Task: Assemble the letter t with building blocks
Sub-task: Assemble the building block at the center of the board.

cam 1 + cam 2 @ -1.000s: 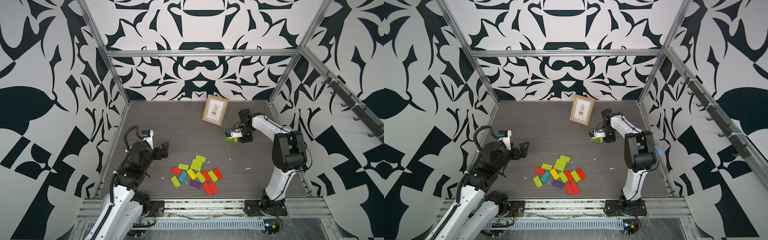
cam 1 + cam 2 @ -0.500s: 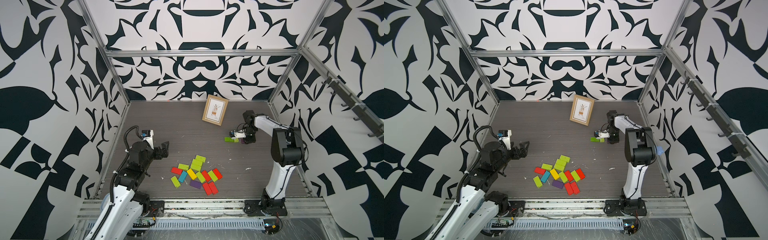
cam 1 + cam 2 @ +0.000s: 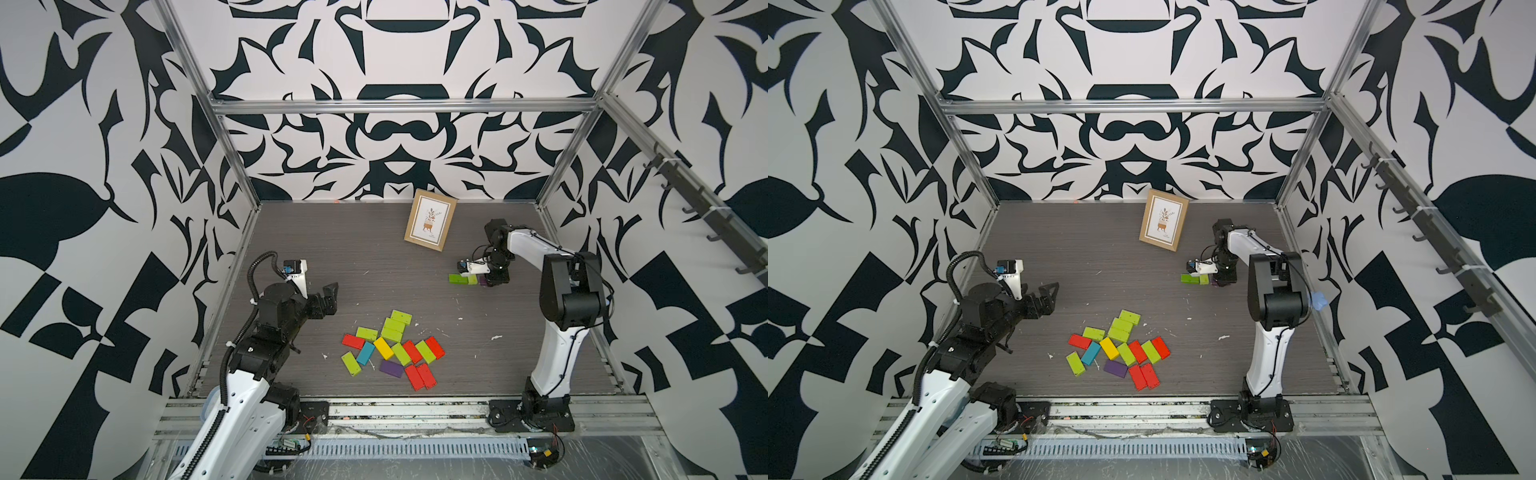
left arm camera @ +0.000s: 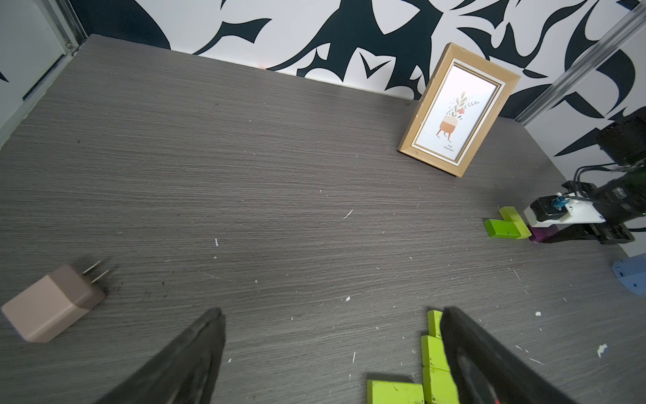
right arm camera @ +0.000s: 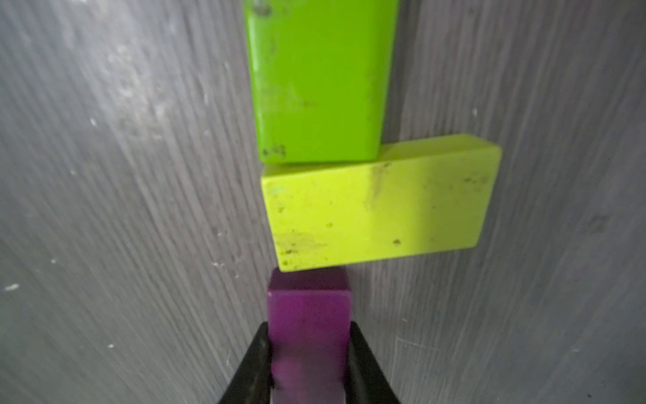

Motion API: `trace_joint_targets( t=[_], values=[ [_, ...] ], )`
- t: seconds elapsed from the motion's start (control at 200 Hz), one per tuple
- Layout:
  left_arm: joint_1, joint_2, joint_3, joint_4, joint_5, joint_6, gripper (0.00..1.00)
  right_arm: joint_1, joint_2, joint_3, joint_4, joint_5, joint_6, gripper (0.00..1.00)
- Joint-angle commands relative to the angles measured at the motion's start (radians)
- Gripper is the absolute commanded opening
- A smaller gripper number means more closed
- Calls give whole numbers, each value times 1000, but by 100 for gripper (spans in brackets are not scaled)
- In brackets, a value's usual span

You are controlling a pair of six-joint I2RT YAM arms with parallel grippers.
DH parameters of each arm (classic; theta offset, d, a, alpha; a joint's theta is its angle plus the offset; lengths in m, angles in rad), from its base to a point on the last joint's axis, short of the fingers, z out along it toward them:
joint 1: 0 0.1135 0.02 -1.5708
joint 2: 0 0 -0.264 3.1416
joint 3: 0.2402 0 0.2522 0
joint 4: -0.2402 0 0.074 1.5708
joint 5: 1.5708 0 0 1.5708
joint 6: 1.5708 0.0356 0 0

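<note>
**Purple block brought up against the half-built letter**

Nearest, a loose pile of building blocks [image 3: 390, 349], small flat rectangles in red, lime, yellow, blue and purple, lies on the grey wood-grain tabletop [image 3: 365, 257], unchanged from a second ago. Just left of it and slightly farther, the left gripper [image 3: 328, 297] hangs with its claw spread wide and nothing in it. That arm has not moved. A beige wall-plug charger [image 4: 52, 304], seen only from the left wrist, lies further left.

Farther off and to the right, the right gripper [image 5: 309, 349] is clamped on the long sides of a purple rectangular block [image 5: 309, 304]. Over the last second the wrist has eased slightly right. The purple block's free end now meets the long side of a yellow-lime block [image 5: 377, 206]. A darker green block [image 5: 318, 80] butts that block's left side, in line with the purple one. Green and purple thus form one straight run, with the lime piece crossing it and jutting toward the far side only.

The placement looks nearly complete, so letting go seems the next step. I cannot tell whether the purple block rests fully on the table. The letter appears to need more pieces.

Farthest, a wooden picture frame [image 3: 430, 219] stands well clear of the blocks.
</note>
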Motion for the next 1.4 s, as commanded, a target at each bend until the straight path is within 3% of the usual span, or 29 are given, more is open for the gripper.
trace_joint_targets(
  t=[0.0, 1.395],
  values=[
    [-1, -10, -2, 14, 5, 3, 100, 12, 17, 19, -35, -21, -16, 17],
    [0, -33, -3, -4, 2, -9, 100, 52, 56, -5, 31, 5, 25, 25]
  ],
)
